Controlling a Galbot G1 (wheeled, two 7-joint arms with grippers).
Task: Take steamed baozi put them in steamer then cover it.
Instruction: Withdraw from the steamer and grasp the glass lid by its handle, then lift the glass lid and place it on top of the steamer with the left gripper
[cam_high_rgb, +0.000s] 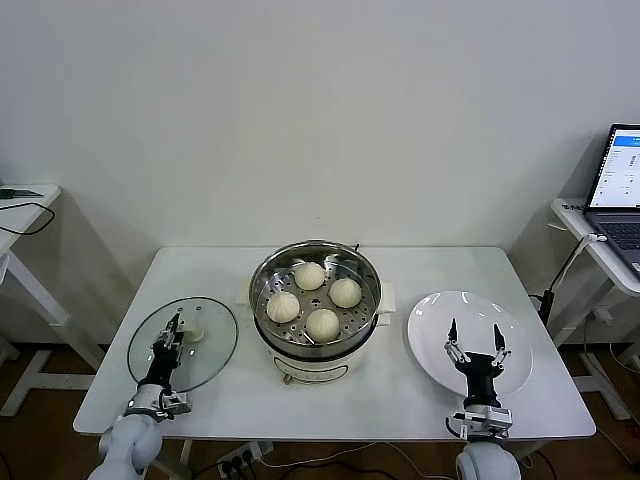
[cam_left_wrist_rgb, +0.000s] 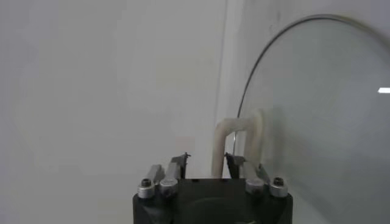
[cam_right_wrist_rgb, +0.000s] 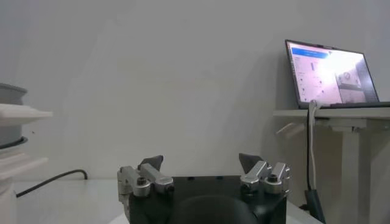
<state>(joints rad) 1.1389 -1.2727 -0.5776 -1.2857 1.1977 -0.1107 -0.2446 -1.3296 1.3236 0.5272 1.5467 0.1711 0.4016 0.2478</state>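
Now all four baozi (cam_high_rgb: 314, 297) sit on the perforated tray inside the steamer (cam_high_rgb: 315, 340), mid-bench (cam_high_rgb: 420, 265), so loading looks done and only covering remains; cover (cam_high_rgb: 210, 350) lies flat on the bench well left of the steamer, handle (cam_high_rgb: 193, 334) up for a side grasp; left gripper (cam_high_rgb: 170, 335) is at that handle, jaws narrow either side of it, contact not certain; right gripper (cam_high_rgb: 476, 347) hangs over the bare plate (cam_high_rgb: 430, 320), jaws wide and holding nothing, probably parked out of the lid's path.
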